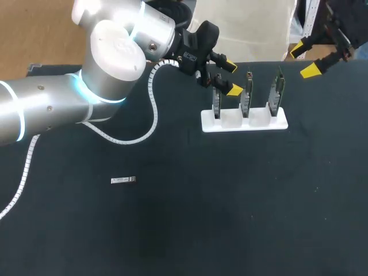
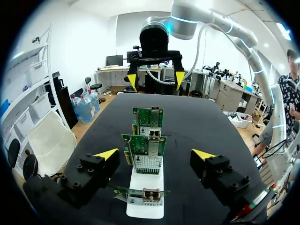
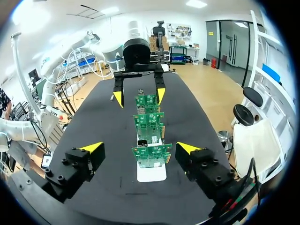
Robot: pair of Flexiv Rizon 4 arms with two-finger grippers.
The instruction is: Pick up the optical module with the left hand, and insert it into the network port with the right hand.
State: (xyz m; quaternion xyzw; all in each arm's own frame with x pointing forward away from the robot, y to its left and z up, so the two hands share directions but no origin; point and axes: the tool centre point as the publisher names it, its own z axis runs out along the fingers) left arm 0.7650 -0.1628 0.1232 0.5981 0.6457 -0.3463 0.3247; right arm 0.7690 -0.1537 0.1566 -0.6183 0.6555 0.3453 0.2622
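Dark bench holds the optical module lying well apart from my left claw, wide open and empty by the card rack. My right claw gapes empty too. Pickup hasn't begun, I judge; the left must cross over and descend on it.

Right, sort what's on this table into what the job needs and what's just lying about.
Job's own:
- small silver optical module, flat on the table
- three green network cards, upright in the white slotted holder
- left gripper, open
- right gripper, open

Not the job's:
- black table
- white coiled cable along the left arm
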